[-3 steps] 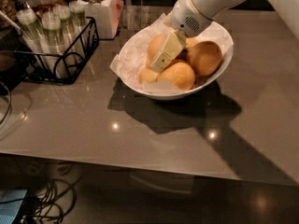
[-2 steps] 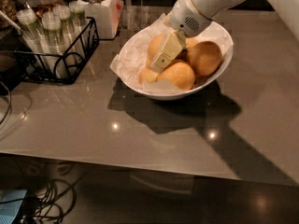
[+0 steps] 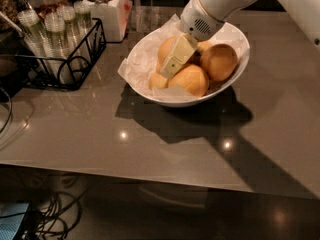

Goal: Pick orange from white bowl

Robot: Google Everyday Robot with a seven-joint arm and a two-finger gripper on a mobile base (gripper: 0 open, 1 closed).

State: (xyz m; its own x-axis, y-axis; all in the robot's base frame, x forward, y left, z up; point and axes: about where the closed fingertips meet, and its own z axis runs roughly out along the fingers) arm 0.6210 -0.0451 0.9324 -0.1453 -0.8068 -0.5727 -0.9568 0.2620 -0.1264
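The white bowl (image 3: 235, 76) stands on the grey counter, lined with crinkled white paper, and holds several oranges. A large pale orange (image 3: 166, 48) lies at the bowl's back left, partly hidden by my gripper. Another large one (image 3: 191, 80) lies at the front, a deeper-orange one (image 3: 219, 61) on the right, and a small one (image 3: 156, 81) at the front left. My gripper (image 3: 172, 66) reaches down from the upper right into the bowl. It rests between the back-left orange and the front orange and touches both.
A black wire basket (image 3: 60, 54) with several green-capped bottles stands at the left. A white lidded jar (image 3: 107, 9) stands behind it, close to the bowl's left rim. The counter's front edge (image 3: 150, 171) runs below, with cables on the floor.
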